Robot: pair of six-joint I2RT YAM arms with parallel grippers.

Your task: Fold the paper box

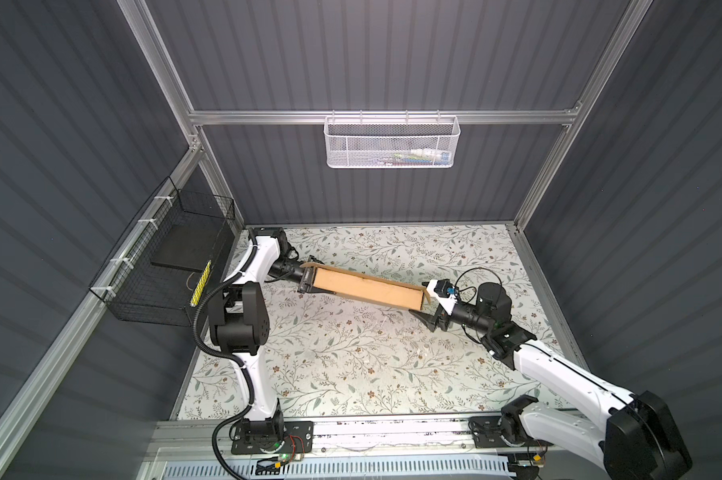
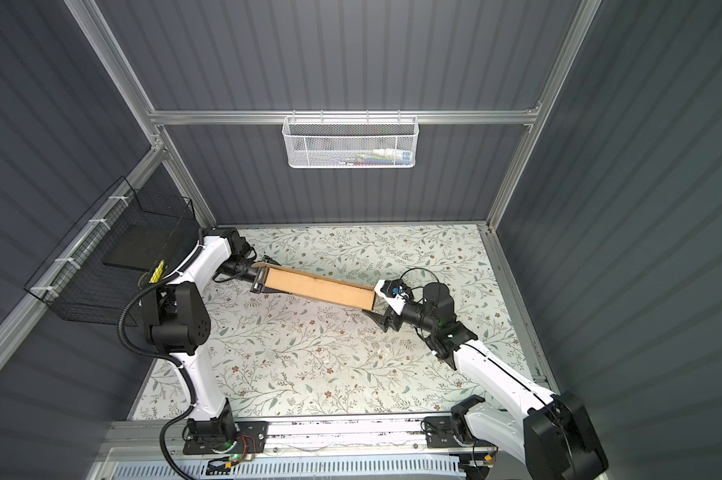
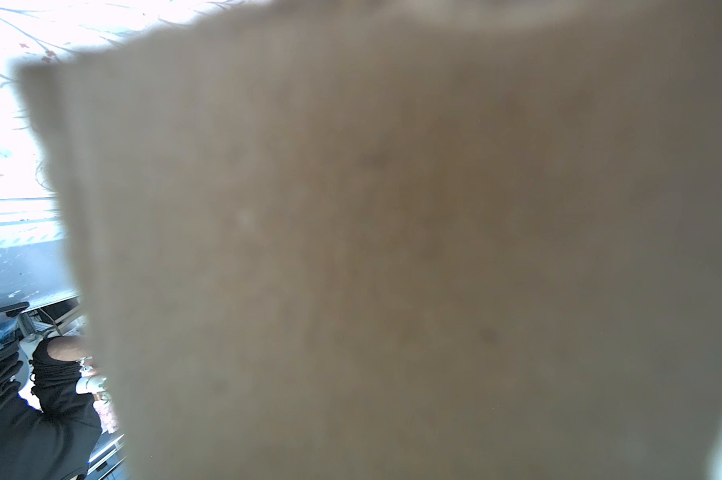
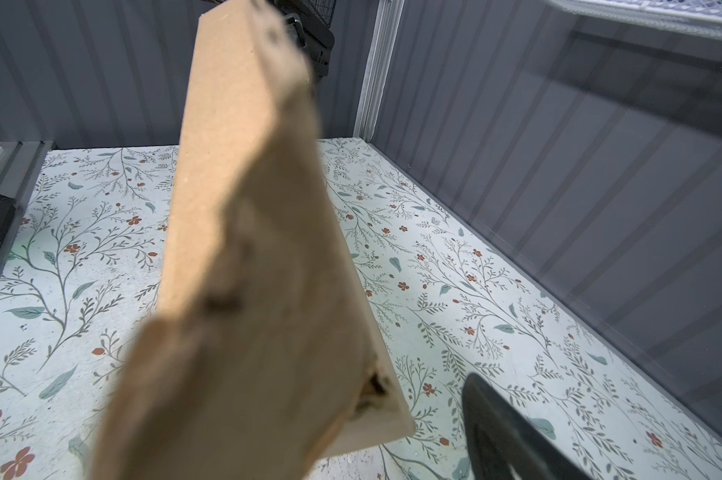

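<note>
Paper box: the paper box (image 1: 367, 289) (image 2: 317, 286) is folded into a long, shallow brown block, but a flap at its right end still stands open. It sits over the middle of the tabletop (image 1: 351, 365), somewhat nearer the far edge, and slants from far-left to near-right.
Box edges: the left end is at the left pincer and the right end is at the right pincer. Its underside is clear of the tabletop.
Left pincer: the left pincer (image 1: 307, 281) (image 2: 260, 282) is clamped on the box's left end. In the left wrist view, blurred cardboard (image 3: 392, 249) fills nearly the whole picture.
Right pincer: the right pincer (image 1: 425, 302) (image 2: 376, 301) is spread wide at the box's right end and grips nothing. In the right wrist view one black finger (image 4: 500, 432) stands apart from the box's (image 4: 247, 249) near corner, and the other finger is hidden.
Open room: a broad stretch of patterned surface runs from the box to the near edge. A narrower strip runs from the box to the far edge.
Surroundings: a white mesh basket (image 1: 388, 143) hangs on the back wall, well above the tabletop. A black wire basket (image 1: 164, 270) hangs off the far-left corner, beside the left arm.
</note>
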